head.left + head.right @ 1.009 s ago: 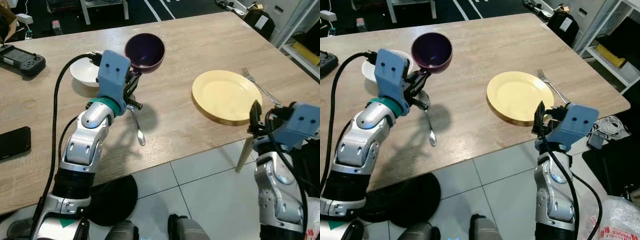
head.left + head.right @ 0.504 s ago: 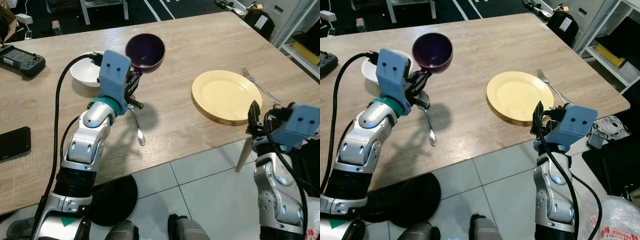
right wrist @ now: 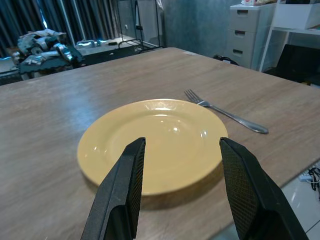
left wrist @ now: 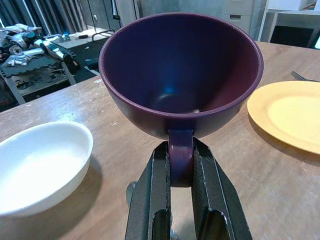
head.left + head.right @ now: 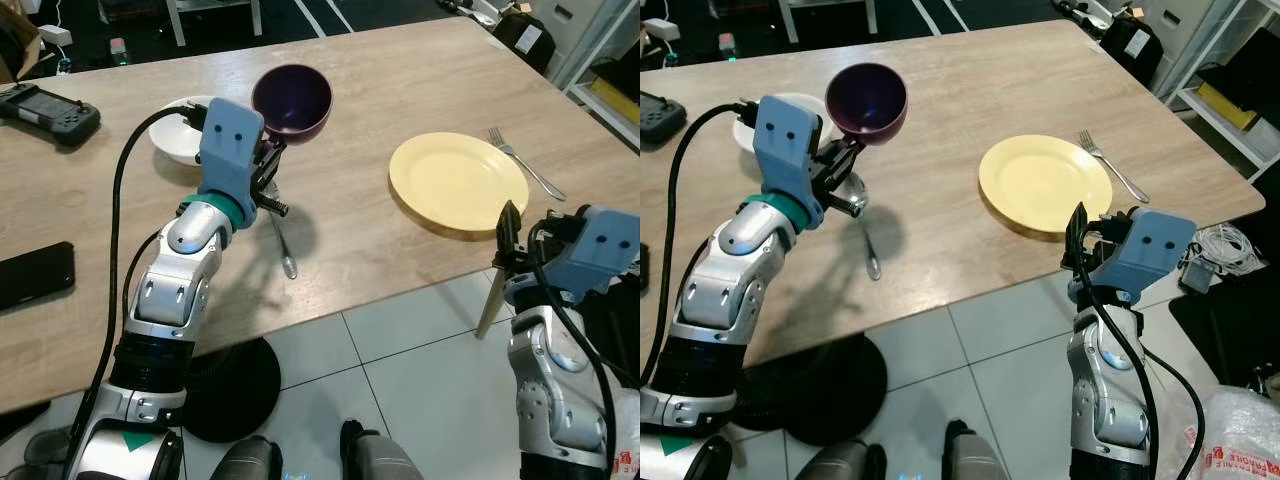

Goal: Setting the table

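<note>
Left gripper (image 4: 181, 165) clamped on purple cup (image 5: 291, 98) by its handle, upper centre-left of frame, above spoon (image 5: 283, 243), near white bowl (image 5: 178, 140). Right gripper (image 3: 182, 187) spread wide, lower right, before yellow plate (image 5: 457, 181) and fork (image 5: 525, 164).

We find no writing, label, brand, number or sign that we can read on anything in these views, except "FRAGILE" on the plastic-wrapped package at lower right.
</note>
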Tool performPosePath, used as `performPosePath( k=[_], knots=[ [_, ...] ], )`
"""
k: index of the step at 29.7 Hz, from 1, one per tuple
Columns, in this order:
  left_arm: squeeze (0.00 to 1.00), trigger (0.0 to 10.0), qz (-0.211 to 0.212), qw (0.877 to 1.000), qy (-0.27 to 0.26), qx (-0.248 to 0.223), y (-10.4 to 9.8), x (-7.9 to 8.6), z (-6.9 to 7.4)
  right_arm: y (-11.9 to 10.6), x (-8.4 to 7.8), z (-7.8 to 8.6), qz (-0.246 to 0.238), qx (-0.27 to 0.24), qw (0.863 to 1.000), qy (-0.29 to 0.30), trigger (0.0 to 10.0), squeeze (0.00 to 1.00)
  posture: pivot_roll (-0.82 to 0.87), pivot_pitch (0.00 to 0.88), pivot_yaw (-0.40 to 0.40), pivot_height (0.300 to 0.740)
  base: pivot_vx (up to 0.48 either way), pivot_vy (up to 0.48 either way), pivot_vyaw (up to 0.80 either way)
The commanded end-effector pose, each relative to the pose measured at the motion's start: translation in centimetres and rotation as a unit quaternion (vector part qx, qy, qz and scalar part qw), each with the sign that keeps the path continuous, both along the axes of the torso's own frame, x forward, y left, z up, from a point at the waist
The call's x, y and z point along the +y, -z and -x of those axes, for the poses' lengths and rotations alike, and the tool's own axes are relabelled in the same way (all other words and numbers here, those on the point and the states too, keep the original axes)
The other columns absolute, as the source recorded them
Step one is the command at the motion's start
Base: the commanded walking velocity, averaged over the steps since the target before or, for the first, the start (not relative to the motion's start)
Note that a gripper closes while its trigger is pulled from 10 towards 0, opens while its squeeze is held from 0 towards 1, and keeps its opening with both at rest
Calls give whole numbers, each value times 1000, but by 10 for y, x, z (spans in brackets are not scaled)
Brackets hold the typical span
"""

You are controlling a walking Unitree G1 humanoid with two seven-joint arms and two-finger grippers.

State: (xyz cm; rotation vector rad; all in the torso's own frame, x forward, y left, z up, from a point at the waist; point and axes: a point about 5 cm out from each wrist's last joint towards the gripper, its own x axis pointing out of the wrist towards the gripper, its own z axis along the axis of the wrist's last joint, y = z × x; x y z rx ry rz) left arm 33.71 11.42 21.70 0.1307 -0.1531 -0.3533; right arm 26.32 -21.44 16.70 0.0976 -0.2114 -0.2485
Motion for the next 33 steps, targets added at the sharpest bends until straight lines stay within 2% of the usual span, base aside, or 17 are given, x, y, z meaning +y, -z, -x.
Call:
performPosePath(
  k=[1,33],
  knots=[
    [0,10000,5,1000,-1,-4,-1,-1,-1,2,-3,2,4,7,1000,7,10000,0,35,24,48,740,-334,0,0],
    [0,10000,9,1000,9,-9,-2,-6,-4,3,-4,4,6,10,1000,12,10000,0,25,20,51,740,-327,0,0]
  ],
)
